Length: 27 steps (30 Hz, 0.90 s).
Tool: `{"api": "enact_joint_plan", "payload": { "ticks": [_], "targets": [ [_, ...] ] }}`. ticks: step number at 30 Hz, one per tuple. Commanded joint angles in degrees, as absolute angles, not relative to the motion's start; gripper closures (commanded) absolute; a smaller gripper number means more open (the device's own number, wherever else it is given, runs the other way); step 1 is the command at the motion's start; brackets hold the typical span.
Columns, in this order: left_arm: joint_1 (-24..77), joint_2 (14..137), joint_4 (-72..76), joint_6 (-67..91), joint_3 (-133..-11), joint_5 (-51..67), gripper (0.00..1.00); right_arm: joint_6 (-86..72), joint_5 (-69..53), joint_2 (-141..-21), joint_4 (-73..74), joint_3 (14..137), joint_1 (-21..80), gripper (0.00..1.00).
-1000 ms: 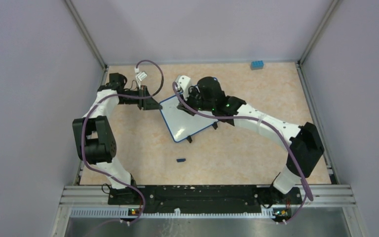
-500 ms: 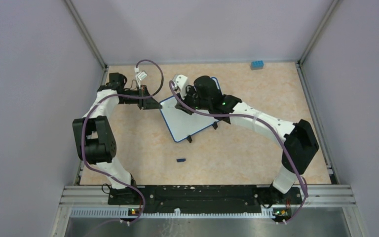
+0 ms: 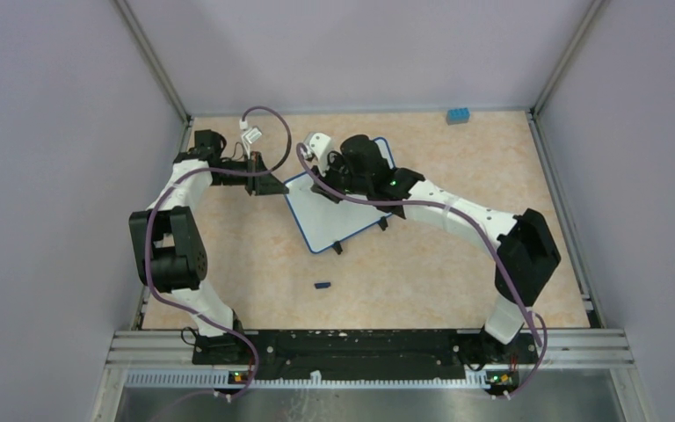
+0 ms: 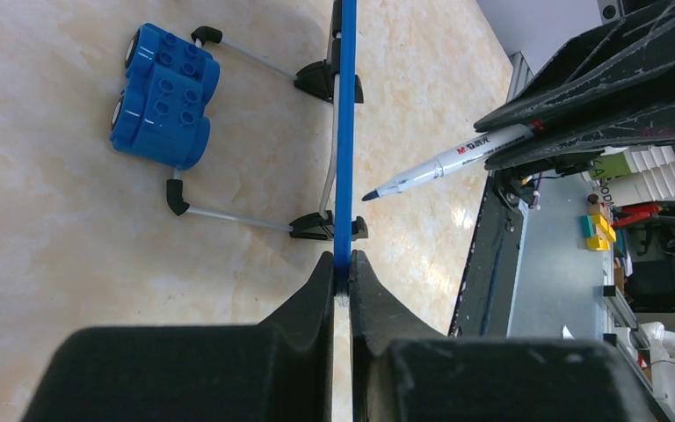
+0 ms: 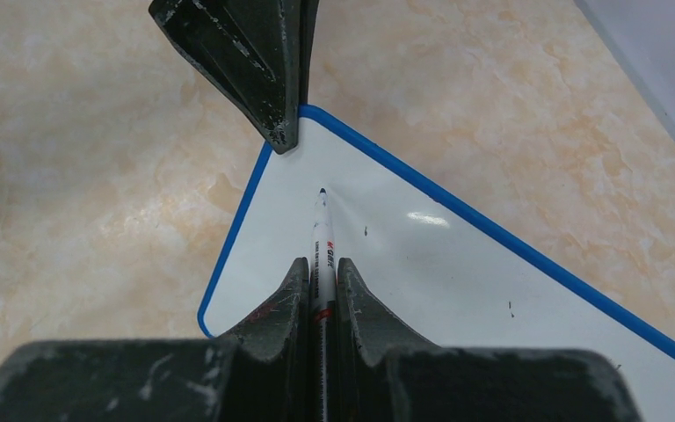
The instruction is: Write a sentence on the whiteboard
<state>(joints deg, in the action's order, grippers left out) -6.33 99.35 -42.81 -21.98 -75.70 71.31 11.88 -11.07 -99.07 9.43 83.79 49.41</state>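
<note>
Right arm (image 3: 439, 207) shifts toward 9 o'clock | right jaws pinch pen (image 5: 322, 255), its axis pointing 12 o'clock, tip over unwritten board (image 5: 457, 290) | left jaws clamp board's edge

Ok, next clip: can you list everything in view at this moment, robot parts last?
whiteboard: one, white with blue frame and black feet, middle of the table, no writing visible
marker: one, white barrel with dark tip, in the right gripper, tip close to the board's corner
blue block: one, blue, far right corner of the table
small dark piece: one, dark, on the table nearer than the board; too small to identify
table: one, beige marbled, under everything
left gripper: one, black, shut on the whiteboard's edge
right gripper: one, black, shut on the marker
</note>
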Motion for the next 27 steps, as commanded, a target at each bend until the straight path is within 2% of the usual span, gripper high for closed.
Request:
{"api": "enact_joint_plan", "payload": {
  "ticks": [1,27],
  "targets": [
    [-6.51,97.14,-41.84,-22.58,-75.4,73.12,1.0,11.85,-9.27,-99.63,7.9,87.39,49.91,1.0],
    [-6.5,97.35,-42.01,-22.93,-75.3,73.12,1.0,12.52,-8.06,-103.81,9.63,91.46,50.97,1.0]
  ]
}}
